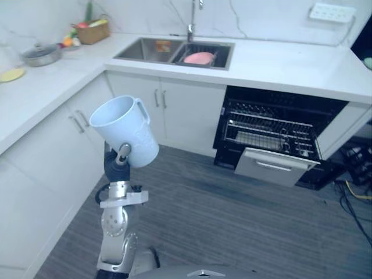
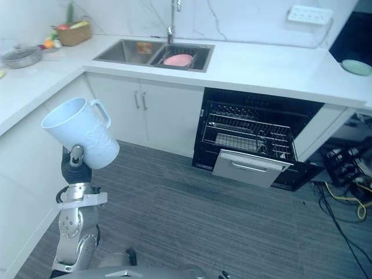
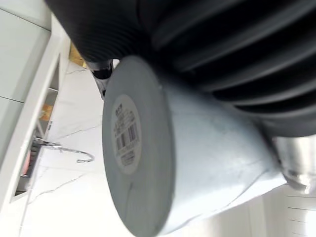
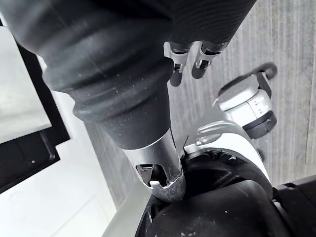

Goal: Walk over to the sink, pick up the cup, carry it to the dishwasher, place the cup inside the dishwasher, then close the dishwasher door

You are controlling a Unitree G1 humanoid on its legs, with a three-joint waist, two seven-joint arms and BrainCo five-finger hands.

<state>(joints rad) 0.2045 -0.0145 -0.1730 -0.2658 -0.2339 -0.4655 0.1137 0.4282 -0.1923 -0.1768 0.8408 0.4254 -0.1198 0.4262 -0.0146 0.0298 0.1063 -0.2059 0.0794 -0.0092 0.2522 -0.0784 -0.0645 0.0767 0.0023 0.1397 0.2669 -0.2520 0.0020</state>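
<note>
Counter [image 1: 279, 61], L-shaped, running along the back wall and down the left side. Sink [image 1: 142, 49] set in the back run, two basins side by side, an item [image 1: 199, 57] lying in the right basin, faucet [image 1: 190, 26] behind the divide. Back-left corner: basket [image 1: 92, 32]; on the left run in front of it, pot [image 1: 40, 55], then plate [image 1: 11, 74] nearer still. Cabinet doors [image 1: 163, 110] below the sink. Dishwasher [image 1: 273, 131] under the counter, just right of those doors — its door [image 1: 273, 167] dropped forward over the floor [image 1: 232, 221], racks inside. Wall outlet [image 1: 331, 11] above it; second plate [image 2: 356, 67] on the counter's far right. Cup [image 1: 125, 136] — low left foreground, tilted, in the left hand [image 1: 116, 167], before the left cabinets.
</note>
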